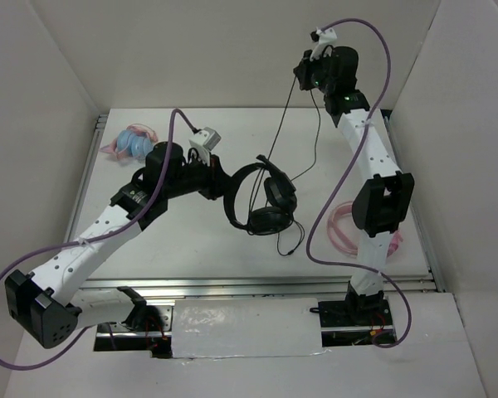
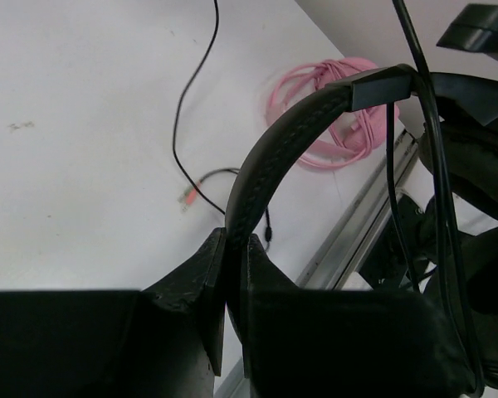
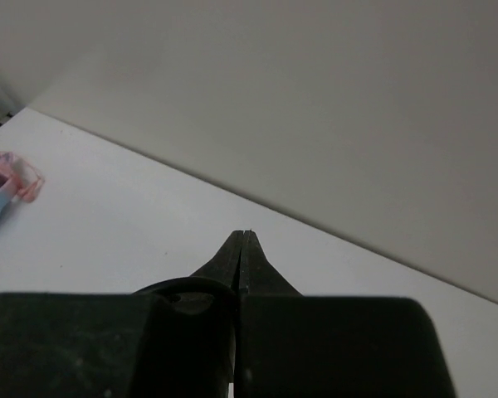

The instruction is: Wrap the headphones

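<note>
**A:** Which step are you in?

**B:** The winding itself, I judge, and early in it. Nearest you, the reddish plug [image 2: 187, 196] lies on the white table [image 1: 191, 257], short of its near edge, and none of the lead looks wound. Above the table's middle, your left gripper [image 2: 232, 240] has its jaws clamped on the thin headband of the black over-ear headphones [image 1: 270, 207]. It seems to hold them clear of the table, earcups hanging.

**A:** And the right?

**B:** Your right gripper [image 1: 301, 73] is raised high toward the far right corner, jaws pressed together. The thin black cable [image 1: 286, 116] rises to it in two strands, so it looks pinched there, though the wrist view shows no cable at the tips.

**A:** What does the next move call for?

**B:** Bring that slack down and lead it round the headband or the cups. Keep it taut and the left hold firm.

**A:** And the count?

**B:** One black pair, one cable and one plug. There is one pink pair of headphones with its cable coiled round it at the right edge and one light blue and pink pair of headphones [image 1: 133, 143] in the far left corner. Two arms.
</note>
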`<state>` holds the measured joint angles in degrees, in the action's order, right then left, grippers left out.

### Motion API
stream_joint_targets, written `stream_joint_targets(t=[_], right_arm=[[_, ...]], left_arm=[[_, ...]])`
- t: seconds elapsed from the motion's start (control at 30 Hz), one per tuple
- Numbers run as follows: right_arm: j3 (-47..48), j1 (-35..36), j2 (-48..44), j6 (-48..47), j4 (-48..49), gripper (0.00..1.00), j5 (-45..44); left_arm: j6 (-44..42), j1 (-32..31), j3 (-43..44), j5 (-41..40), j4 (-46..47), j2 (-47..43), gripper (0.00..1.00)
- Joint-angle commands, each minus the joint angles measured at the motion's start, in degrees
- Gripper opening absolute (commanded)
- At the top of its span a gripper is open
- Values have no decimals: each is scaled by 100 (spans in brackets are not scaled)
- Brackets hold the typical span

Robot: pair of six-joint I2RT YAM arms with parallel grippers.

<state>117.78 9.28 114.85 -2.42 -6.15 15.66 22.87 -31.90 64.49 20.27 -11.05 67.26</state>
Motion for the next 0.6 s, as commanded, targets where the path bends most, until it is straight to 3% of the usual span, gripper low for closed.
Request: stream_joint_targets(t=[0.0,0.13,0.3,0.4,0.57], right_arm=[[351,144,590,-118,-861,0,138],[-358,276,513,-67,-564,0,235],[-1911,434,161,654,235,0,1534],[-2721,705,-67,970,1201,1,2289],[-3190,1321,45,1558,1967,17,2714]], left_arm=[[-55,-351,292,435,270,-56,0],[-37,-457,476,82,305,-143,0],[-283,-352,1336,-278,235,-3,0],[-231,-168,2231,-401,357,277,0],[-81,96,3699,-620,78,822,0]])
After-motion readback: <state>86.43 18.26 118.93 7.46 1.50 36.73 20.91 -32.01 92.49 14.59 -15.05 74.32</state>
